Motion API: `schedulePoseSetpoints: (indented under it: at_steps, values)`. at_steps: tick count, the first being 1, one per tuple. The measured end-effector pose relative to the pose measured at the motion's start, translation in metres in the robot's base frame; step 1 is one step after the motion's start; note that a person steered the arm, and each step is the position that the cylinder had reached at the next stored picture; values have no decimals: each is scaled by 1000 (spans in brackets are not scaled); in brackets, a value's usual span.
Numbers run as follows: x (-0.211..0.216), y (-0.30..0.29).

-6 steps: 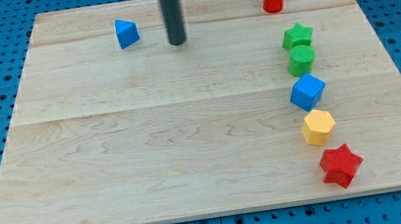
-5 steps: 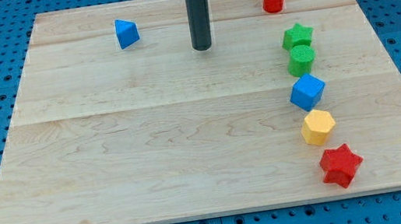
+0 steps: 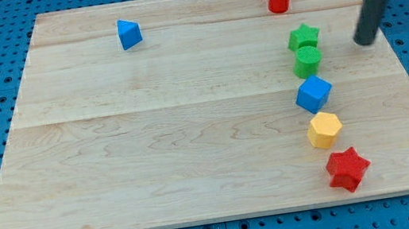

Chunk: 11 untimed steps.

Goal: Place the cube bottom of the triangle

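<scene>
Since the earlier frame my tip (image 3: 366, 41) has swung from upper centre to the upper right of the tabletop (image 3: 154, 154), right of the green star (image 3: 303, 35) and green cylinder (image 3: 307, 60), touching neither. No claw on this rig, just the bare rod holding nothing. Blue cube (image 3: 314, 93) sits right of centre, below the green cylinder, above the yellow hexagon (image 3: 324, 129). Blue triangle (image 3: 128, 34) is upper left, well apart. Blocks unmoved.
</scene>
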<state>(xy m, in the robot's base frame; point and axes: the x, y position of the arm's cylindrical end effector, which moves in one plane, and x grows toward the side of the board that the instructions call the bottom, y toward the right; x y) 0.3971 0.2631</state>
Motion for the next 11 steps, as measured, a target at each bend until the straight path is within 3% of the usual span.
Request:
schedulePoseSetpoints:
  at_steps: [1, 2, 4, 5, 10, 11]
  values:
    - [50, -4]
    - [74, -63]
    - [63, -219]
    - [40, -241]
    - [-16, -185]
    - [-28, -196]
